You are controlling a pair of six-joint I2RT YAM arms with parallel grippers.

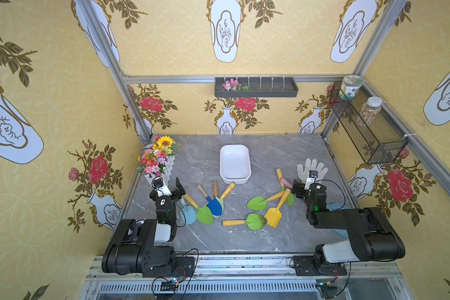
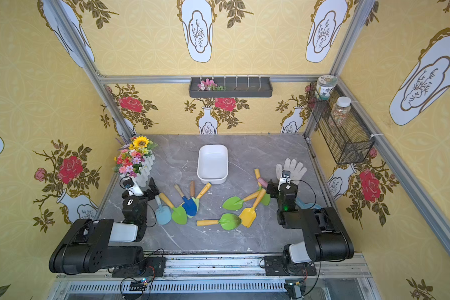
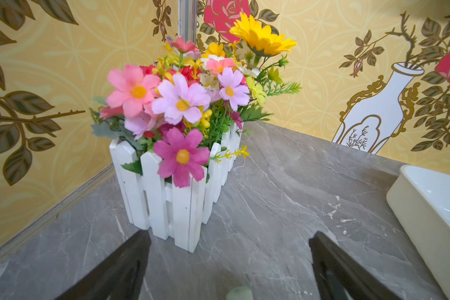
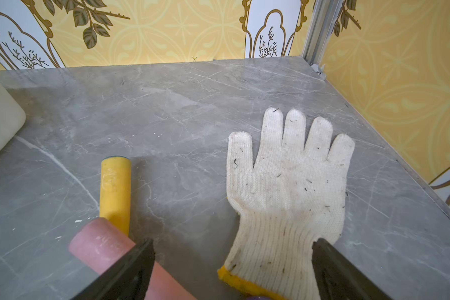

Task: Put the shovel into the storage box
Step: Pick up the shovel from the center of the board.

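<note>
**Scene from above and from both wrists.** The storage box (image 1: 235,163) is a white rectangular tub with rounded corners and a plain rim. It stands upright on the grey marbled desk (image 1: 270,239).

All the shovels lie flat on the desk, outside the storage box and on its robot-facing side, in two loose fans.
- **Fan to the left of the box:** the blue shovel (image 1: 214,205) overlaps green-bladed neighbours. The pale blue shovel (image 1: 189,214) lies farthest from the box. The handles point roughly toward the box.
- **Fan to the right of the box:** the yellow shovel (image 1: 273,216) has a square blade and crosses a green one. The green shovel (image 1: 255,221) lies crosswise, farthest from the box.

Both arms are folded low, with the wrists aimed away from the robot.
- **Left gripper** (image 3: 230,235): it is left of the box with its jaws spread wide and nothing between them. It faces the flower planter (image 3: 172,202).
- **Right gripper** (image 4: 234,242): it is right of the box, equally wide and holding nothing. One finger is over a pink handle (image 4: 99,246) and the other is by the cuff of the glove (image 4: 289,187).
</note>
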